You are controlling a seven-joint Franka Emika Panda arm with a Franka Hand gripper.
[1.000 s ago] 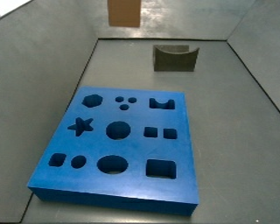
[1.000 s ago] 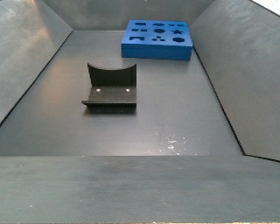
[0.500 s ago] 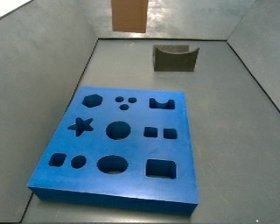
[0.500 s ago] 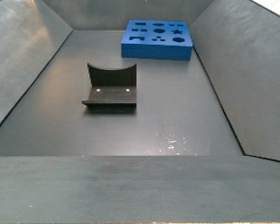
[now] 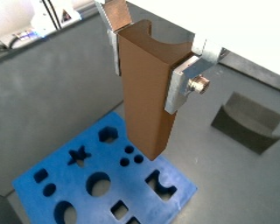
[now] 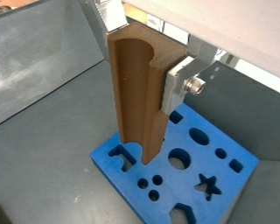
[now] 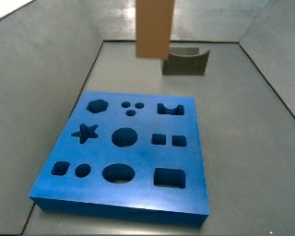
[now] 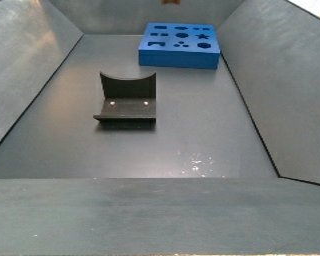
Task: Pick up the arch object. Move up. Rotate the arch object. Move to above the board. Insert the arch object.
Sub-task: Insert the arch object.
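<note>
Grey walled bin floor is showing in both side views, with the board (image 7: 125, 152) lying flat on it and the fixture (image 8: 127, 98) standing apart from it.

Compared with the side view a second ago, the arch object (image 7: 155, 28) is hanging lower and further toward 3 o'clock, now overlapping the fixture (image 7: 184, 60) behind it. Judgement: the carry toward the board is under way, and the pick, lift and rotation are probably done.

In both wrist views the gripper (image 5: 154, 54) is clamping the arch object (image 5: 149, 92) near its upper end, silver fingers (image 5: 184, 77) pressing on opposite faces, and the block is pointing long-axis down. The gripper itself is out of frame in the side views.

The arch object (image 6: 140, 96) is hanging over the board (image 6: 230, 188), its lower end clear above the cut-outs. The notched hole (image 7: 172, 108) at the board's 1 o'clock corner looks the likely target; I cannot confirm the match.

Open room: nothing is standing on the board, and the bin walls are well apart from the block. The fixture is near the travel path in a side view, but whether it is truly close cannot be told.
</note>
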